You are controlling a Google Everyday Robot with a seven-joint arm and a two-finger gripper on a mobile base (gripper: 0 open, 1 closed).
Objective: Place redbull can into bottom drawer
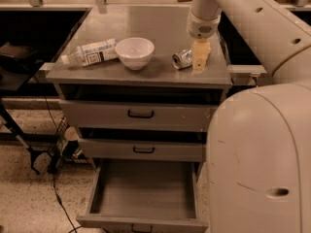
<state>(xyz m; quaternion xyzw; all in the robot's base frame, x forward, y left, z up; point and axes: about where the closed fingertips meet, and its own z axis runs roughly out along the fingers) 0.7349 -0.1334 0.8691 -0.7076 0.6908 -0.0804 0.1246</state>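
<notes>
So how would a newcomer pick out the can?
Look at the grey cabinet top, right of the white bowl. The can lies on its side there, beside the gripper. It is small, silver and metallic, unlike the larger white labelled bottle left of the bowl.

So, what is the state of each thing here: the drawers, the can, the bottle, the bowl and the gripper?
Redbull can: lying on its side on the cabinet top.
Bottom drawer: pulled out, nothing seen inside.
Middle drawer: shut or nearly shut.
Top drawer: shut or nearly shut.
Bottle: lying on its side.
Bowl: upright, looks empty.
Gripper: pointing down, close beside the can.
</notes>
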